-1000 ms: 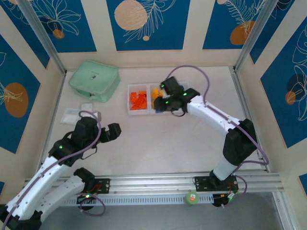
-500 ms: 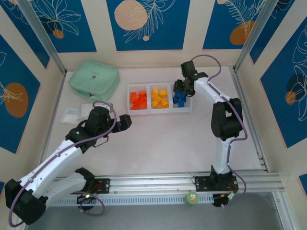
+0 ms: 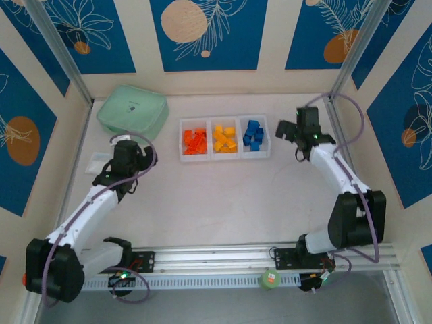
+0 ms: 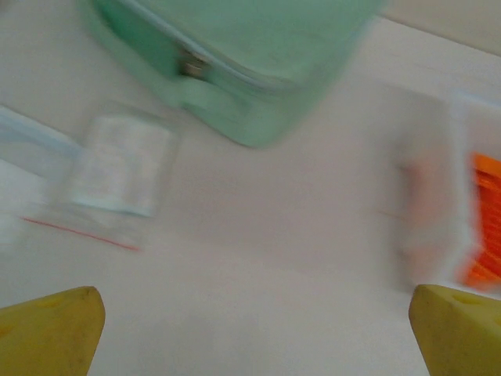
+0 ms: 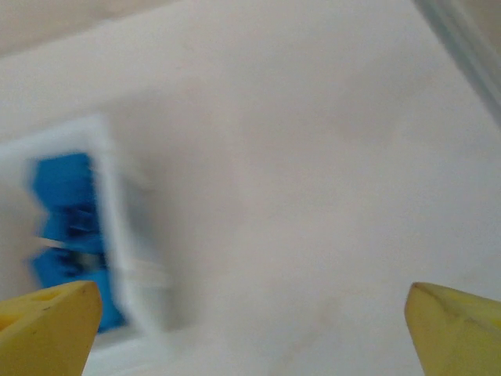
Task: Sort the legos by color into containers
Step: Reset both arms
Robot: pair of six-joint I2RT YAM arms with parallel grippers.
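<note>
my left claw (image 4: 252,338) stands wide open, its yellow fingertips (image 4: 48,332) at the two bottom corners of the wrist view with only bare table (image 4: 258,266) between them; my right claw (image 5: 250,333) is spread just as wide over bare table too, holding nothing. both wrist views are blurred. ahead of the left claw lies a clear bag (image 4: 117,168) with a red line along its edge, beyond it the mint green case (image 4: 235,70), close enough that its zip pull (image 4: 190,66) shows, and far right a hazy bin wall (image 4: 427,211) with red-orange bricks (image 4: 485,227) behind it. the right wrist view catches the blue bricks (image 5: 66,211) in their bin at the left. from above the whole row shows: the containers (image 3: 225,156) sit mid-table, red-orange bricks in the left bin, yellow-orange bricks (image 3: 225,138) in the middle, blue on the right, every brick i can see inside a bin. there my left claw (image 3: 127,147) sits near the bags, below the case, well left of the bins, and my right claw (image 3: 287,128) just right of the blue bin.
</note>
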